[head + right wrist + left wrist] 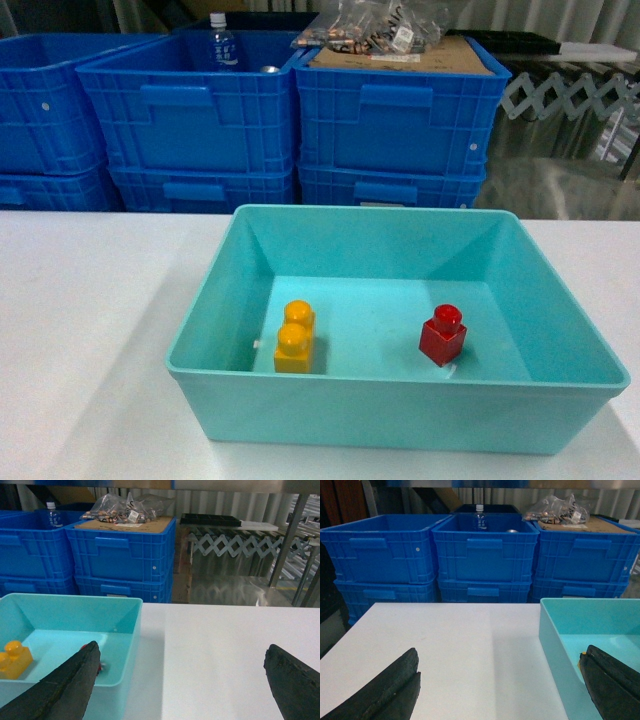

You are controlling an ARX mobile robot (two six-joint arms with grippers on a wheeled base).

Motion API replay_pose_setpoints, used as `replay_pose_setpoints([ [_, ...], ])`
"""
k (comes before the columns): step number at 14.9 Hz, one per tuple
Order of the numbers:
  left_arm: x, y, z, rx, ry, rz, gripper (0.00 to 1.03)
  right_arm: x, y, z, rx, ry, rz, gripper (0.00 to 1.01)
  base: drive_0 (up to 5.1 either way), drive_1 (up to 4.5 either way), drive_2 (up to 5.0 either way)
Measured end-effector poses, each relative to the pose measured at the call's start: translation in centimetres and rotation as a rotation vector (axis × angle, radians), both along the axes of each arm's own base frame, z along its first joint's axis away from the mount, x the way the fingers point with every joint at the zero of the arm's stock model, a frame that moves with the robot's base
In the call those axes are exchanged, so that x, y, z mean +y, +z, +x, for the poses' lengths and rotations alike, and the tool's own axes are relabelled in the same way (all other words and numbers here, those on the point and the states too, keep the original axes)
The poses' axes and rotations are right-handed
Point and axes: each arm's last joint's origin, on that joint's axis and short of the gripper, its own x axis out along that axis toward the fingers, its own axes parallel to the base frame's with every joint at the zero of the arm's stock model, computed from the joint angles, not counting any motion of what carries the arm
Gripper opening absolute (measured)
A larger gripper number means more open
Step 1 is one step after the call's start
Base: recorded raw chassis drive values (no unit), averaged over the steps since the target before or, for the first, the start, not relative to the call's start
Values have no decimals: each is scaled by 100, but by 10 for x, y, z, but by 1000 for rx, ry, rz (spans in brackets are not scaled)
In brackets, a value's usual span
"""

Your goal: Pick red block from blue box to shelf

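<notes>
**Red block sits in the box, both grippers spread wide**

The red block (442, 336) stands upright on the floor of the blue box (250, 258), in the right half, its 1 stud on top. A yellow brick (294, 337) with 2 studs lies in the left half, well apart from it. The box rests on a white table (90, 330).

The left gripper (497, 690) has its fingers wide apart and holds nothing. In the left wrist view 1 finger (385, 690) hangs over the bare table and the other (612, 682) is over the box's near left corner, with a sliver of the yellow brick showing at its tip.

The right gripper (180, 690) is likewise spread and holds nothing. Its left finger (70, 685) is over the box's right part, hiding nearly all of the red block; only a red speck shows at its edge. Its right finger (295, 680) is over the table, outside the box.

Behind the table stand stacked dark blue crates (190, 120). 1 holds a bottle (222, 42); another carries cardboard (400, 55) and a clear bag (375, 25). Metal rack posts (287, 540) show at the far right of the right wrist view.
</notes>
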Motion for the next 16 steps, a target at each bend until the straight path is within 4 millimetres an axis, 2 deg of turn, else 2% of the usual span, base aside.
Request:
replay_pose_setpoints([
  [16,0,0,0,0,0,0,98,0,0,0,0,0,0,98,0,0,0],
])
